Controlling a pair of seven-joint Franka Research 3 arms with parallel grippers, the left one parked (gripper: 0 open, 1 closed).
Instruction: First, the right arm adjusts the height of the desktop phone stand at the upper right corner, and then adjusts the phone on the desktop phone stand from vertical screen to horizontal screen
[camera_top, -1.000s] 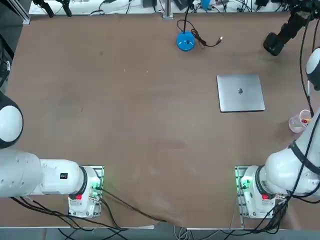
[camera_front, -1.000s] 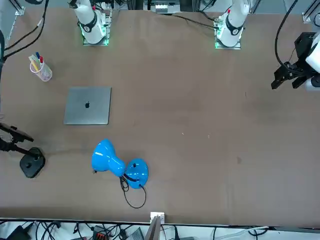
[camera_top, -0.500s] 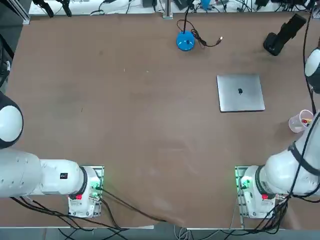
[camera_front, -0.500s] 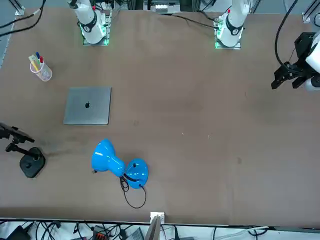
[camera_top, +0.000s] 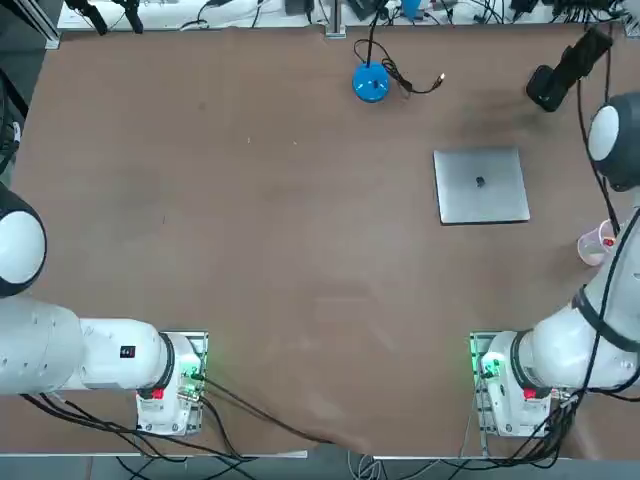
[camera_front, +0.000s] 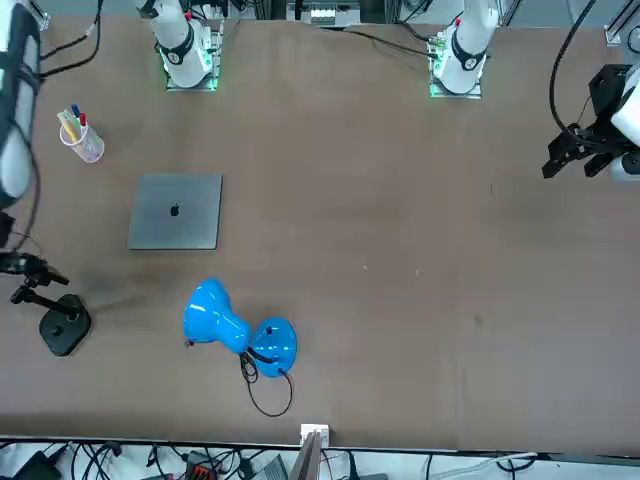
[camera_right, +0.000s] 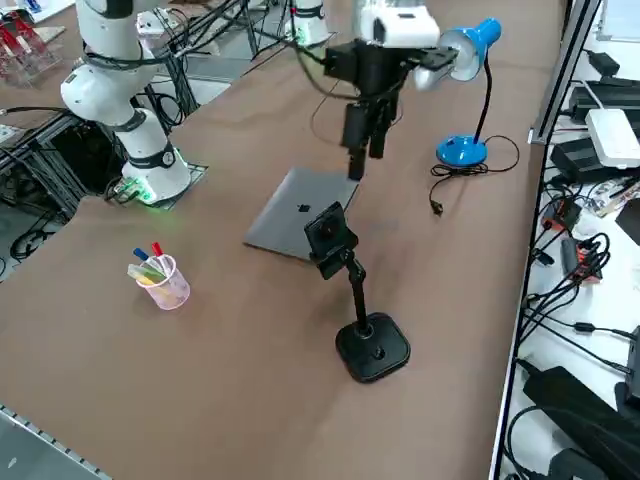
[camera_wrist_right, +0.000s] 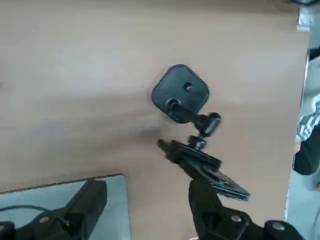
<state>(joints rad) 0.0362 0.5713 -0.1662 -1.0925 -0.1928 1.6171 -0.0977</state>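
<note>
Fingers of the right gripper (camera_right: 364, 148) spread wide, empty, hanging above the desktop phone stand (camera_right: 358, 300), presumably lining up for its clamp head. Just below and beside one fingertip: phone (camera_wrist_right: 216, 176), clamped and tilted. Behind: laptop (camera_right: 298, 224). Height adjustment not yet begun.

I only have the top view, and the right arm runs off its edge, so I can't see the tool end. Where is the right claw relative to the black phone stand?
Observer: In the right side view, the right claw hangs in the air near the far edge of the laptop. It is beyond the desktop phone stand and not touching it.
Operator: Open or shut?
Observer: Open. The right wrist view shows its fingers spread with nothing between them.
Operator: Is the clamp head level?
Observer: No. The right side view shows the clamp head tilted, on a pole that leans from the base toward the laptop.
</note>
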